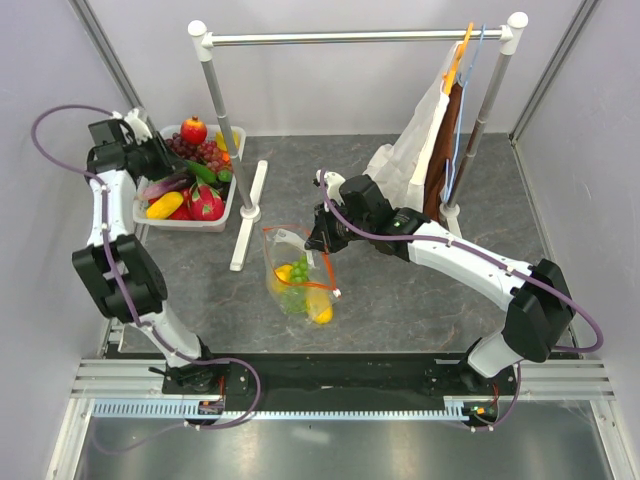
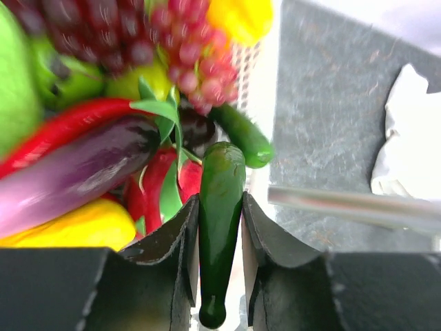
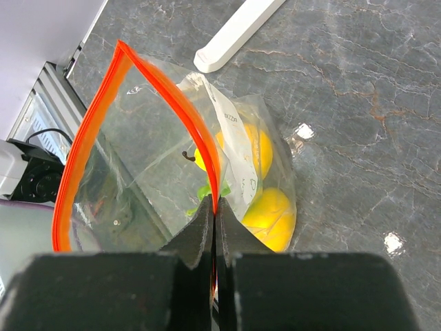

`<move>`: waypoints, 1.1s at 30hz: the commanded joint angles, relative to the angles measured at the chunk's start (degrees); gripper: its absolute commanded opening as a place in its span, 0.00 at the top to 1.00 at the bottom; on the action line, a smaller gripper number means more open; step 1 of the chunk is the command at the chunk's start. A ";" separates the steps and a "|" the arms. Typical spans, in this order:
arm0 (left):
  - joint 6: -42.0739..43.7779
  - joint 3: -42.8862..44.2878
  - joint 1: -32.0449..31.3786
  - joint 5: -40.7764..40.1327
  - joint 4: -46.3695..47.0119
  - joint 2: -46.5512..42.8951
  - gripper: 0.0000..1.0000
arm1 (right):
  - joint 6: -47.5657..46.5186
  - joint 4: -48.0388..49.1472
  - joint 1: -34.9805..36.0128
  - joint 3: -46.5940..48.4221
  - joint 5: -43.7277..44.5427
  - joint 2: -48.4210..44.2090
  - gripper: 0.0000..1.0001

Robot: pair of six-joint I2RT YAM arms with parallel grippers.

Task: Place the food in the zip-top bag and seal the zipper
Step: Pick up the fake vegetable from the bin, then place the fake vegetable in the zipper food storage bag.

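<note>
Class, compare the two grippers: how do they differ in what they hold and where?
The left gripper clamps a dark green pepper at the basket of food; the right gripper pinches the zip-top bag at its zipper, mouth open. Both are shut on something.

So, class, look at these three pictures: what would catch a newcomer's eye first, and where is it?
The basket heaped with bright toy fruit stands out at far left, where the left end effector grips a long green vegetable. In the middle, the right end effector pinches the orange edge of a clear bag holding yellow fruit.
</note>
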 commanded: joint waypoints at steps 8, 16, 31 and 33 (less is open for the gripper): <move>13.32 0.34 0.54 -6.84 -7.34 -23.45 0.89 | -1.69 0.75 0.21 -0.15 1.04 -1.63 1.00; 24.22 2.80 0.72 7.89 -31.42 -34.46 0.89 | -2.30 1.19 0.30 -0.68 1.22 -1.72 1.00; 17.81 0.97 -31.95 12.15 -38.83 -35.96 0.89 | -1.51 2.16 0.39 0.99 0.17 -2.77 1.00; 16.76 -0.35 -34.52 10.82 -37.86 -35.00 0.89 | -1.51 2.16 0.56 1.16 -0.01 -3.12 1.00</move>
